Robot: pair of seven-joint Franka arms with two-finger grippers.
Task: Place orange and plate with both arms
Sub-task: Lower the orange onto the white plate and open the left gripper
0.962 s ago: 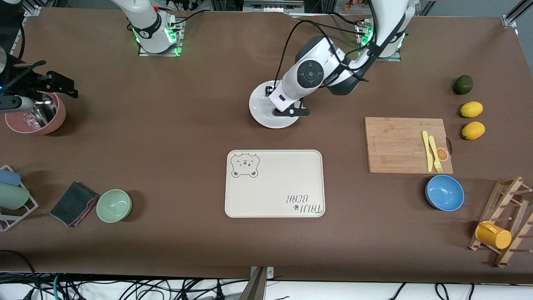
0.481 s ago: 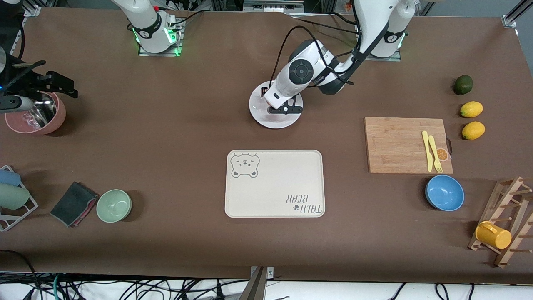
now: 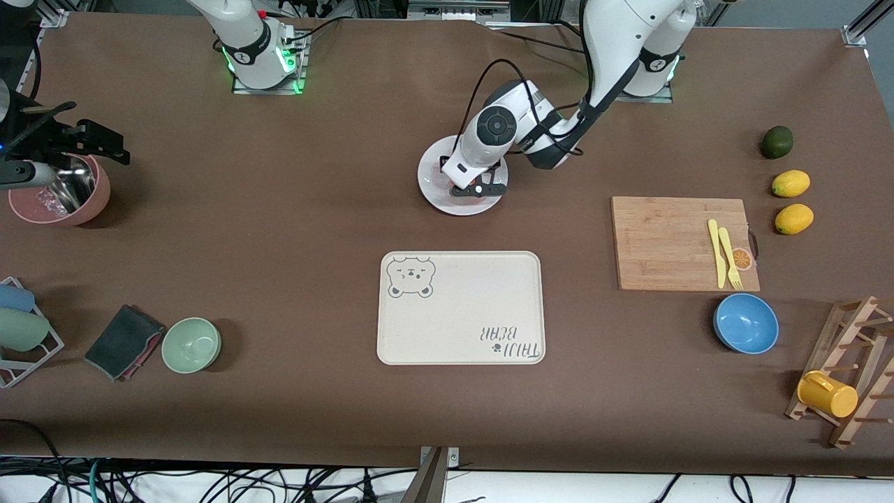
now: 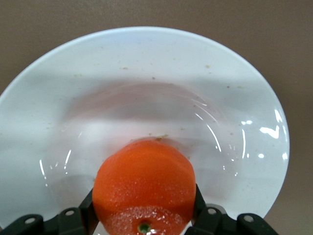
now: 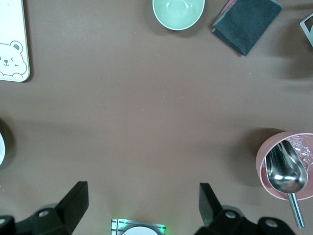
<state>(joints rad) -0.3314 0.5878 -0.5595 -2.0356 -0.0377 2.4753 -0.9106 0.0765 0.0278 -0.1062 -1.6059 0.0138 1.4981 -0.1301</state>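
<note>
1. My left claw point(image 4: 144, 220) grips the orange point(image 4: 144, 188), glossy, bright orange-red, over the white plate point(image 4: 234, 98).
2. My right claw point(image 5: 142, 205) waits, fingers spread.
3. One orange, one plate, two lemons point(image 3: 790, 184).

Even, bright overhead light falls on the brown table point(image 3: 279, 230), and shadows are soft and short: a faint one beside the green bowl point(image 3: 191, 344) at its 3 o'clock, another under the blue bowl point(image 3: 746, 323). In the left wrist view the plate point(image 4: 146, 88) shows small white glare spots at 3 o'clock and a grey shadow band across its middle; the orange point(image 4: 144, 188) is sharp and glossy. The right wrist view is evenly lit, with dim shadows at its edges.
</note>
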